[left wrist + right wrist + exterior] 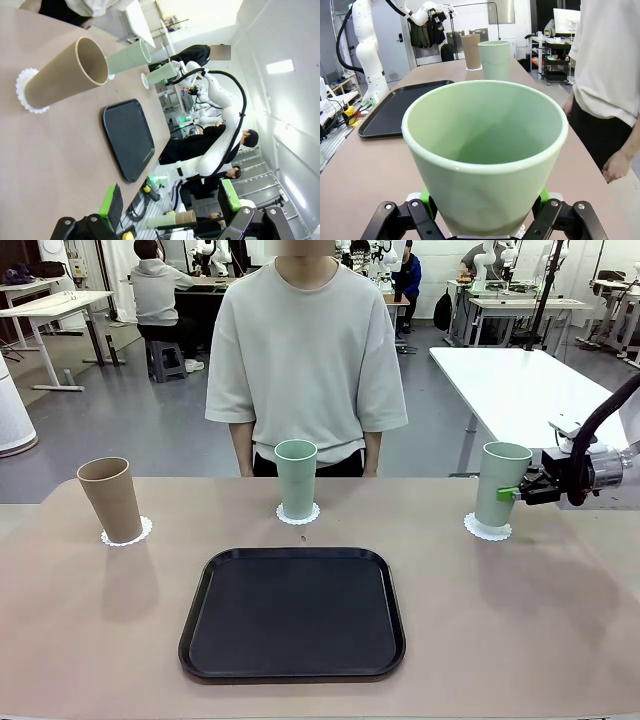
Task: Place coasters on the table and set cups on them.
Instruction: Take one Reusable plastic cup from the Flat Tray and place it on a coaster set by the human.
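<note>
Jaws of right gripper (512,493) level, pinching mint cup (501,483); left gripper (170,205) jaws spread.

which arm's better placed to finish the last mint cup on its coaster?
Right. The right gripper already straddles the mint cup standing on its coaster; it likely only needs to release. The left gripper hangs open near the brown cup.

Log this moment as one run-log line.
left gripper: open, empty | right gripper: around mint cup on coaster | brown cup, middle mint cup: on coasters | tray: empty
</note>
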{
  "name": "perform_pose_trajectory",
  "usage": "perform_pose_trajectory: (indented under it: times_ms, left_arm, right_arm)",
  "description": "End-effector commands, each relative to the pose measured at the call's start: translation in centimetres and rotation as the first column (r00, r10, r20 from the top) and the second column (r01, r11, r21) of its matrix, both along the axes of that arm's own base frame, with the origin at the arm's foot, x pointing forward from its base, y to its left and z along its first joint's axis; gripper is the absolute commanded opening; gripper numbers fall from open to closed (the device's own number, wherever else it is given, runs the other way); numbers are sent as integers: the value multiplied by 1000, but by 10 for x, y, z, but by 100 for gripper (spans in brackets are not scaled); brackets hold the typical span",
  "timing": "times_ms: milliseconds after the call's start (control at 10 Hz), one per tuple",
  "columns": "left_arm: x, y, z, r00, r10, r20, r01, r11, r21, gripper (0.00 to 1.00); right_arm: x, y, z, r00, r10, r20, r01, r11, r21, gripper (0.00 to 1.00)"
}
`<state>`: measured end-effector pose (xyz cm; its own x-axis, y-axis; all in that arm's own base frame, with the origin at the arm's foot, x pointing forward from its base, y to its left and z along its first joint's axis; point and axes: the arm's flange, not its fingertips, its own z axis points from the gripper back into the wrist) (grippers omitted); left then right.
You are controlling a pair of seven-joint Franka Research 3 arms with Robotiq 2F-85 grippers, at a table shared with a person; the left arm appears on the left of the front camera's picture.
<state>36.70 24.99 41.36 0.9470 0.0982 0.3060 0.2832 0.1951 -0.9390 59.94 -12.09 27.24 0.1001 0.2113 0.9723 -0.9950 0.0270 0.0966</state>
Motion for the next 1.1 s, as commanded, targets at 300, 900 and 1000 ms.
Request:
perform_pose_trajectory:
  times_ms: [300,900,1000]
  left_arm:
    - [0,0,2,1000,8,-4,-8,1000,0,100]
    - [0,0,2,1000,8,-4,-8,1000,0,100]
    - [0,0,2,1000,8,-4,-8,1000,0,100]
  right_arm:
    - [-1,-1,-2,1000,0,-5,0,1000,4,85]
    - [-1,-3,-3,1000,-5,-10,5,1000,5,85]
    - [-3,-2,-4,999,26,30,-27,999,19,85]
